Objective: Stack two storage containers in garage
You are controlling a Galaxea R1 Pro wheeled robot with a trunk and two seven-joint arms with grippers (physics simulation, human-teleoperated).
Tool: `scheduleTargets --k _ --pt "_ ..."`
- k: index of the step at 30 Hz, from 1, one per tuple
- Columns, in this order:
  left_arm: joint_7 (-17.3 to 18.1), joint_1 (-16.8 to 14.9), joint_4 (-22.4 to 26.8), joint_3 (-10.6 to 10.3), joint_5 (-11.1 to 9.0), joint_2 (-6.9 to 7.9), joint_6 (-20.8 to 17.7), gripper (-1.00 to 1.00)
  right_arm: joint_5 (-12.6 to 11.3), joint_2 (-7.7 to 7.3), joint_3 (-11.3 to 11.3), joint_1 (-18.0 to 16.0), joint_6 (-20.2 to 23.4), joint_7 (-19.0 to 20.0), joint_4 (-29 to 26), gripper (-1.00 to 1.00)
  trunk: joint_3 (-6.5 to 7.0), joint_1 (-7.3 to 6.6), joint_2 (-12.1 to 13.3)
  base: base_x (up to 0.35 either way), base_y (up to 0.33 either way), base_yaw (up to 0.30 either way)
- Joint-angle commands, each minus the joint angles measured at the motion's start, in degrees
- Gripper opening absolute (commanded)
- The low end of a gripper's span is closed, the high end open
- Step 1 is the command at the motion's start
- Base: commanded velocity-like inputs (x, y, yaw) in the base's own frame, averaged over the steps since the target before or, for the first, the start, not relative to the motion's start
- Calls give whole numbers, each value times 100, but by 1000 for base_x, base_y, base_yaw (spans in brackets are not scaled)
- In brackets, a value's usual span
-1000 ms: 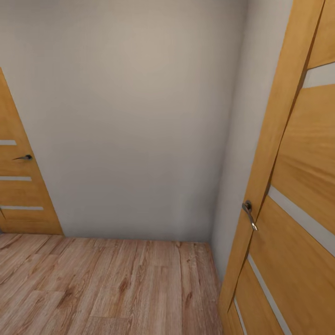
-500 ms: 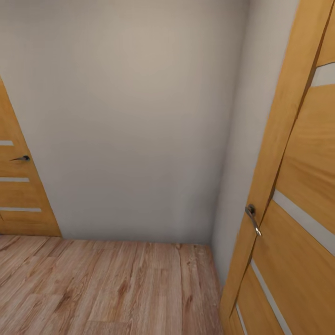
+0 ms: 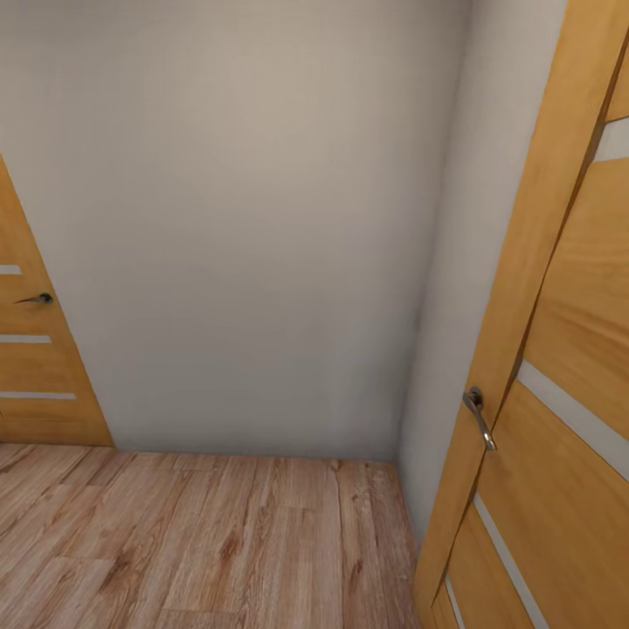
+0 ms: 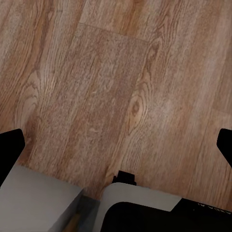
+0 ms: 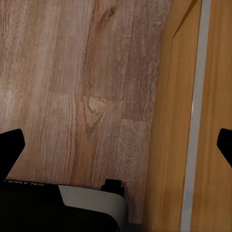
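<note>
A light wood-plank floor [image 3: 218,542] meets a pale wall [image 3: 245,218] beside a wooden door [image 3: 559,367], no storage container in sight, both pincers spread open and empty.

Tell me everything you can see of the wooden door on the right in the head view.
The right-hand door is honey-coloured wood grain with narrow pale horizontal strips set into it. It stands close to the camera, running down to the wood-plank floor beside the pale wall. A curved metal lever handle sits near its edge, angled downward. The right wrist view shows the same wood and a pale strip above the planks. Nothing touches it.
</note>
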State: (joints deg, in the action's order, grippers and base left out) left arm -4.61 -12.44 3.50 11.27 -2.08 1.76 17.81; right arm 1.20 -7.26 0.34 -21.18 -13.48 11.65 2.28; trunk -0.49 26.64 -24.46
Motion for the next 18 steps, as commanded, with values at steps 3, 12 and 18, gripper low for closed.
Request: scheduleTargets --k 3,12,18 --pt "-5 -4 -8 -2 -21 4 21 100 10 -3 1 -9 -41 13 23 100 -5 3 -7 0 0 0" --pt "-5 -4 -8 -2 -21 0 29 100 7 -1 1 -9 -41 13 24 100 -5 3 -7 0 0 0" --pt "-5 -4 -8 -10 -21 -10 22 100 3 -3 1 -9 -41 13 26 100 -5 3 -7 111 0 0"
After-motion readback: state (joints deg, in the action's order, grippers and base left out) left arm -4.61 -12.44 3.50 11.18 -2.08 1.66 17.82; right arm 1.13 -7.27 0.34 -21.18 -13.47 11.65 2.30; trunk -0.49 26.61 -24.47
